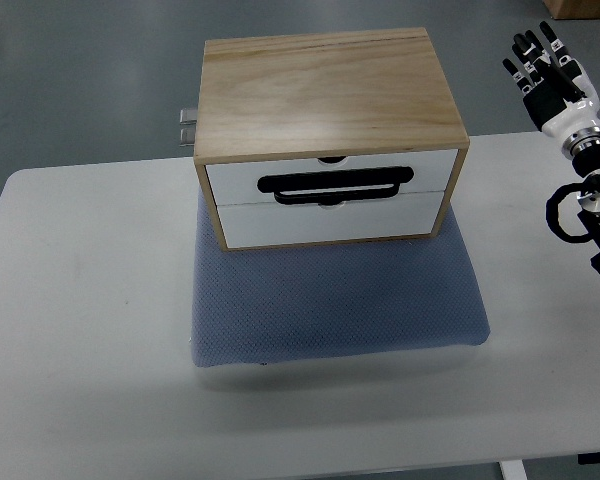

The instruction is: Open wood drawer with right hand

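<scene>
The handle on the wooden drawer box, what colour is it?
Black handle, against white drawer fronts; seen in the top view.

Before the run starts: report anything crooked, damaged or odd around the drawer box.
Nothing stands out. The wooden drawer box sits on the blue mat, both drawers closed, the black handle intact. The right hand is raised off to the side, fingers open, holding nothing.

The right arm enters from the right edge, its black cabled wrist (588, 195) leading up to a white-and-black robotic right hand (548, 72) held raised near the upper corner, fingers (528, 55) extended, loosely spread, holding nothing.
</scene>
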### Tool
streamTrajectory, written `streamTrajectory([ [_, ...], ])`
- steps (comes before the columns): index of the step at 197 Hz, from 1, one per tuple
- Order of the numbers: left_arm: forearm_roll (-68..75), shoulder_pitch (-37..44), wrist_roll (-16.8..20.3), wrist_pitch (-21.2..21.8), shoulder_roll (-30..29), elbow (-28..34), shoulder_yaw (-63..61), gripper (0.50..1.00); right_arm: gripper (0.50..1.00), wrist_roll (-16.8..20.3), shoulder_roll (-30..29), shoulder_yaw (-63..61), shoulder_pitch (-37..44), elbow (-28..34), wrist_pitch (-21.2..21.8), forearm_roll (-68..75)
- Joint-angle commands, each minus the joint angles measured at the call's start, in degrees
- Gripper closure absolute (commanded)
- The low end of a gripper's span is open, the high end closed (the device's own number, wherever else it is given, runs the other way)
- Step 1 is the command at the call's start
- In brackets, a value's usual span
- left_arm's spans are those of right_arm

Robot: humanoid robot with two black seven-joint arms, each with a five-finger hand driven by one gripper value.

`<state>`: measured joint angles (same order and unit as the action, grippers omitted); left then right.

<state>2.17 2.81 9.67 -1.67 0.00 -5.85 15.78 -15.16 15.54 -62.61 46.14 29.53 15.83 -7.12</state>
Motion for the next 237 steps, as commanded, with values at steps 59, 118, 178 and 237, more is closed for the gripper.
streamTrajectory([
  [59, 0.0, 0.0, 0.0, 0.0, 0.0, 0.0, 0.0, 0.5, 0.556, 0.0, 0.2, 0.0, 0.2, 0.0, 0.0, 0.0],
  [118, 0.0, 0.0, 0.0, 0.0, 0.0, 0.0, 0.0, 0.5, 0.556, 0.0, 3.6, 1.3, 1.1, 0.7, 0.0, 0.4],
  [178, 0.0, 0.0, 0.0, 0.0, 0.0, 0.0, 0.0, 0.5, 0.556, 0.2, 12.1, 15.0, 9.1, 1.0, 0.4, 0.2],
  [237, 0.0, 0.0, 0.0, 0.0, 0.0, 0.0, 0.0, 0.5, 0.556, 0.3, 22.2, 39.2, 21.9, 5.2, 4.0, -1.7],
])
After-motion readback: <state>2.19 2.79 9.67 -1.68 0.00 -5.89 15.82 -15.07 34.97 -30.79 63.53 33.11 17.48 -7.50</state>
